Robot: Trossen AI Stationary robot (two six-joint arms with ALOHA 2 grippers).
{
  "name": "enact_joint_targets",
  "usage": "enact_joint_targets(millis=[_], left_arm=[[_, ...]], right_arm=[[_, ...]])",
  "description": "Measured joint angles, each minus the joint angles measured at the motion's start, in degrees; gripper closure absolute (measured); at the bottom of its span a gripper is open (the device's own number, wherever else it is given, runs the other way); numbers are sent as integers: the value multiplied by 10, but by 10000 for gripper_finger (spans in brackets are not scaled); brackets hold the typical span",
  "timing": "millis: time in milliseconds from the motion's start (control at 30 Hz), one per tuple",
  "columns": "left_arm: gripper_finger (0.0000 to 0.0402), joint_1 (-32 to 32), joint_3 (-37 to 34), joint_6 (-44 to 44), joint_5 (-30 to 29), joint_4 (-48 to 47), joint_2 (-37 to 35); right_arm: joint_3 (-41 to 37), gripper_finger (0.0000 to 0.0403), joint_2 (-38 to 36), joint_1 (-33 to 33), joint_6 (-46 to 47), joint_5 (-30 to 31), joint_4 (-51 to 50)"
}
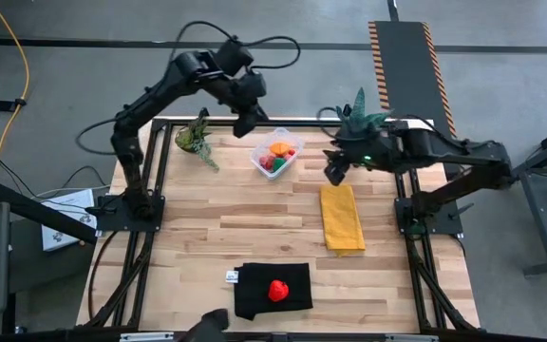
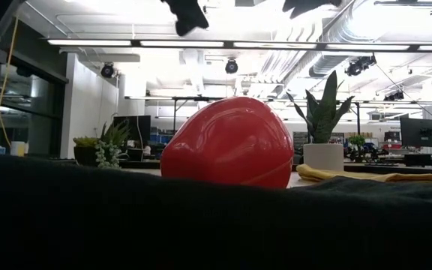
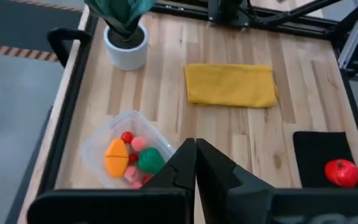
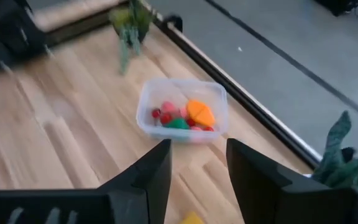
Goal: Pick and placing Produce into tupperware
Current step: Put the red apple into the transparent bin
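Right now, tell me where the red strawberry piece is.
In the high view the red strawberry piece lies on the black cloth at the table's near edge, apart from the tupperware at the far side.

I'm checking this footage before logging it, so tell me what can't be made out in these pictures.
- Low view: a black cloth and the red strawberry block most of the table; the clear tub is hidden.
- Low view: both grippers are cut off by the top edge.
- Left wrist view: the shut left gripper hides a corner of the tub.
- High view: the tub's small berries are too small to count.
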Motion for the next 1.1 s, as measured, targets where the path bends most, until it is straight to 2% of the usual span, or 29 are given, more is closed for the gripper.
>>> enact_joint_targets(millis=[133,233,433,633,767,933,1100], left_arm=[[401,0,0,-2,-14,-15,-48],[401,0,0,-9,-14,-24,-88],[401,-1,0,-16,8,-71,-166],[402,-1,0,-55,3,-115,-235],[402,-1,-9,-87,-22,-123,-282],[402,-1,-103,-137,-39,-53,-368],[402,-1,-302,-212,-31,103,-490]], right_arm=[[-99,283,-77,14,40,0,101],[-164,315,-126,29,64,-7,185],[-252,393,-169,58,82,-35,333],[-303,386,-161,83,104,-40,431],[-326,398,-142,93,103,-43,508],[-346,399,-111,95,94,-59,597],[-346,402,-80,95,89,-89,633]])
